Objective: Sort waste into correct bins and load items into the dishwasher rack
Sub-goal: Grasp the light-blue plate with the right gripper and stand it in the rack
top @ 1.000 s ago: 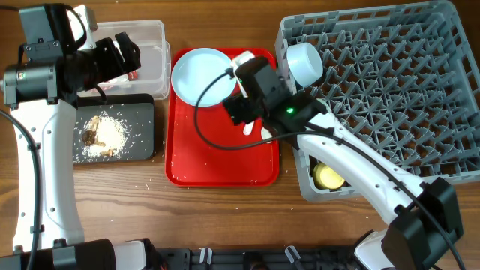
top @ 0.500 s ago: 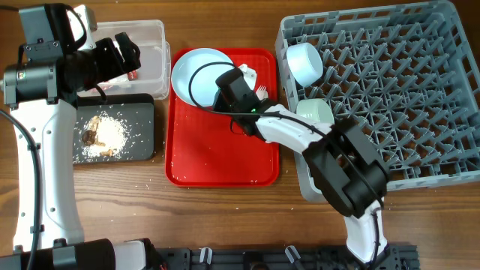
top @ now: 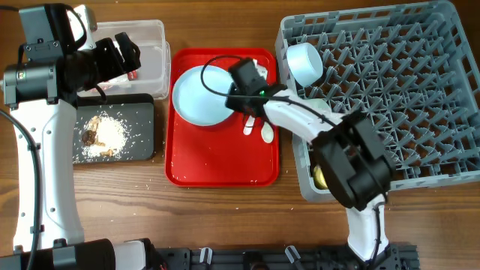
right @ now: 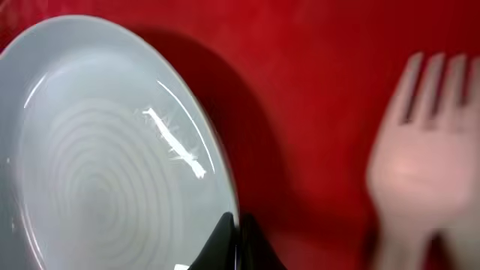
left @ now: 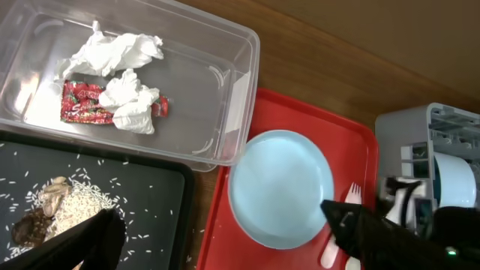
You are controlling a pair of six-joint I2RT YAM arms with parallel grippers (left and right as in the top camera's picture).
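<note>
Right gripper (right: 236, 238) was pinched nearly closed on the rim of the light blue plate (right: 97, 150), over the red tray (right: 315, 67). Fork (right: 420, 165) beside it was blurred, handle cut off. Left gripper (left: 219, 214) was spread wide, empty, above the clear tub (left: 232, 97). Red-and-white wrapper (left: 79, 105) inside the tub: white lettering was unreadable. Dishwasher rack (top: 390, 90) was cut off at the right edge.

The light blue plate (top: 201, 94) sits on the red tray (top: 221, 169), white fork (top: 248, 127) beside it; crumpled paper (left: 120, 56) in the clear tub (top: 154, 45), rice scraps (top: 101, 135) on the black tray (top: 142, 127).
</note>
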